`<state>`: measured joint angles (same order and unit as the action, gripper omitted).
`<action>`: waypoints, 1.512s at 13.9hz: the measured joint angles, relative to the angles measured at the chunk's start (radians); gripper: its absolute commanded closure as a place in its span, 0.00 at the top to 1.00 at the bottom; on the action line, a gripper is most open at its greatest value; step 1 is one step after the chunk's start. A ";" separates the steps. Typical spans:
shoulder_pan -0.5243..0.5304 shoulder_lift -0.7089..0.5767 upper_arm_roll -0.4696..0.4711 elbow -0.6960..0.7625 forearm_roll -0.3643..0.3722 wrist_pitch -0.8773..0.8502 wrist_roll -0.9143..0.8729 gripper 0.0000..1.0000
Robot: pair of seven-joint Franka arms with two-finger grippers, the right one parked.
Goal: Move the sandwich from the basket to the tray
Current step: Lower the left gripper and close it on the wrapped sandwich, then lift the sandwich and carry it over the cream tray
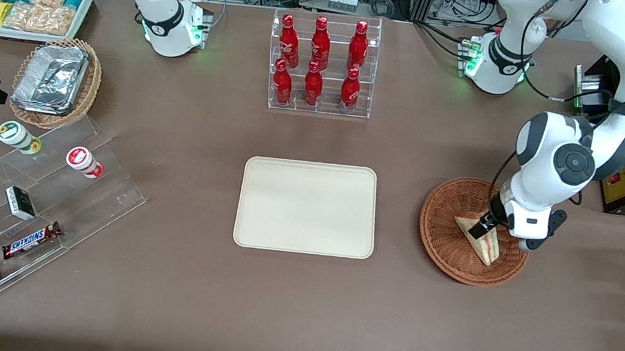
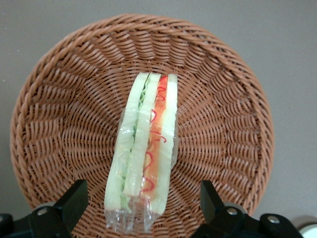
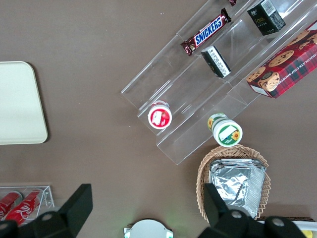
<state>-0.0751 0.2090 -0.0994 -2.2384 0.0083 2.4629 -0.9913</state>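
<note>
Sandwich (image 2: 143, 153), a film-wrapped triangular wedge of pale bread with green and red filling, lies in the round reddish-brown wicker basket (image 2: 59, 99). Judged light, soft, slippery; best pinched gently across the bread faces. Gripper (image 2: 143, 206) is held low over it, jaws spread, nothing grasped. Flat cream rectangular tray (image 1: 308, 206) sits nearby on the brown counter (image 1: 291, 321).

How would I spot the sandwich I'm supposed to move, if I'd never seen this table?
Find the cream tray at the table's middle, then look toward the working arm's end for the reddish-brown wicker basket. The open hand hangs over it, and in it lies the sandwich: a clear-wrapped pale bread wedge with green and red filling, the only food there.
</note>
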 measured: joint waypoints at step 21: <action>-0.085 0.008 -0.029 0.242 0.106 -0.345 0.094 0.00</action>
<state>-0.1597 0.2171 -0.1280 -1.9969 0.1143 2.1177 -0.8975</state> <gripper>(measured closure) 0.850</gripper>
